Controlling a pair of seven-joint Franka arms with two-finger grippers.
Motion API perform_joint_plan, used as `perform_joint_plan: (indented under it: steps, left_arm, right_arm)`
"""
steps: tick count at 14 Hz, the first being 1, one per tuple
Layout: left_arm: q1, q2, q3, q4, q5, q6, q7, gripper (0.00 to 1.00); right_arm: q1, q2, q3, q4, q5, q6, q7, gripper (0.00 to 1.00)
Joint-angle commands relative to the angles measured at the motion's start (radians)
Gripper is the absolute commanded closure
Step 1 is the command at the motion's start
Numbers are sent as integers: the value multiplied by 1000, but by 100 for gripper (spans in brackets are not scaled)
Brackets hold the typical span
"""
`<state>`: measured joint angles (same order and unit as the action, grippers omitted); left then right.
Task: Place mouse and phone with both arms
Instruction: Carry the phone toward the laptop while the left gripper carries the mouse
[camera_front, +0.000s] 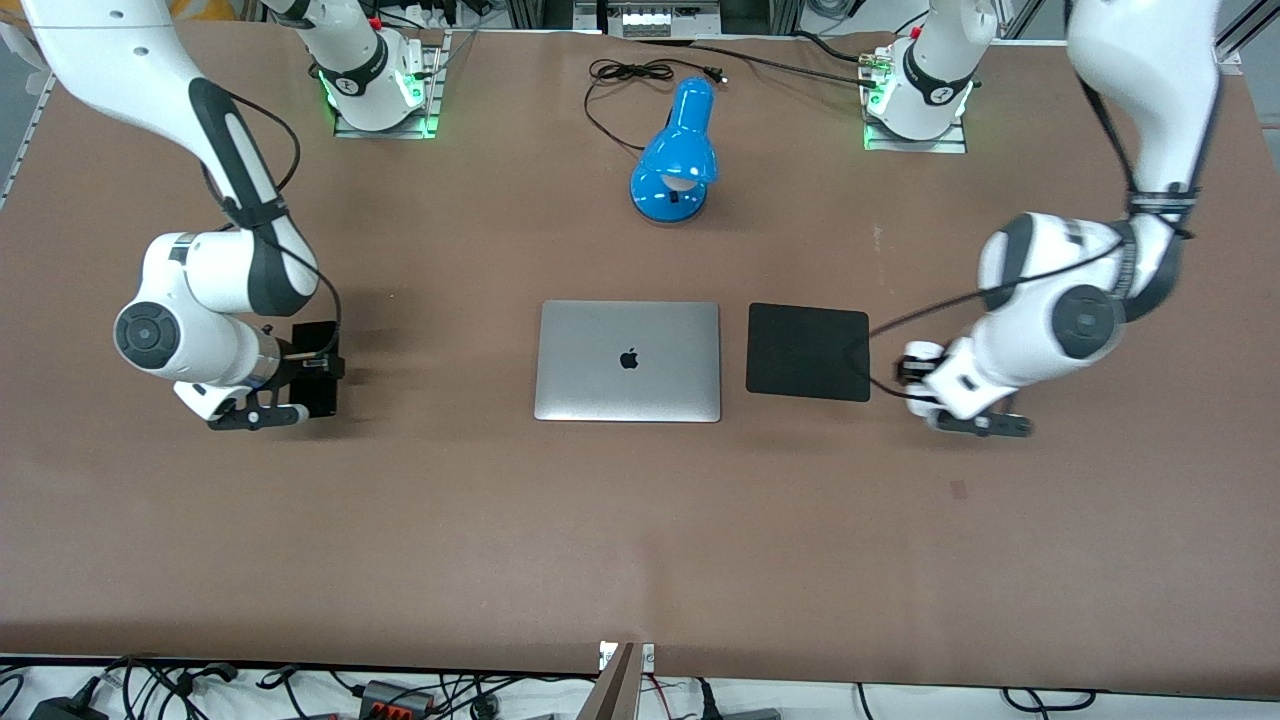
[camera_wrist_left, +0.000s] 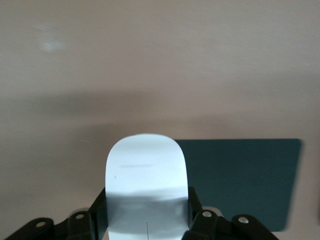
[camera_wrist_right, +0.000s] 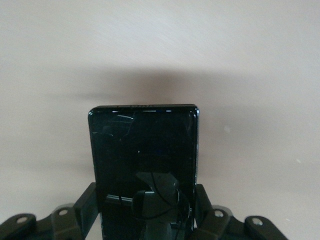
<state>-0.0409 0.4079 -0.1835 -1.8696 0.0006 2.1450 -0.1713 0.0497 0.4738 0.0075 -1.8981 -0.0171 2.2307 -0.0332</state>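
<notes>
Cables (camera_front: 180, 690) fringe the brown surface (camera_front: 640, 520). Left pincer (camera_wrist_left: 147, 227), hidden from the front by its arm, grasps the mouse (camera_wrist_left: 146, 175) beside the mouse pad (camera_front: 808, 352); right pincer (camera_wrist_right: 145, 220) grasps the phone (camera_wrist_right: 144, 155). Laptop (camera_front: 628, 361), then lamp (camera_front: 675, 155).

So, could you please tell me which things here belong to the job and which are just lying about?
Job:
- mouse, clamped in the left gripper
- phone, clamped in the right gripper

Lying about:
- laptop, closed
- mouse pad beside it
- blue lamp
</notes>
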Motion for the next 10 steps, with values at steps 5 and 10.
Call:
perform_joint_plan:
  steps: [5, 10]
  left_arm:
    - [-125, 31, -14, -164, 3, 221, -203, 64]
    - [-159, 52, -14, -270, 3, 389, -224, 63]
  right_arm:
    - [191, 14, 25, 30, 14, -20, 347, 79]
    - [291, 46, 25, 25, 106, 15, 460, 78]
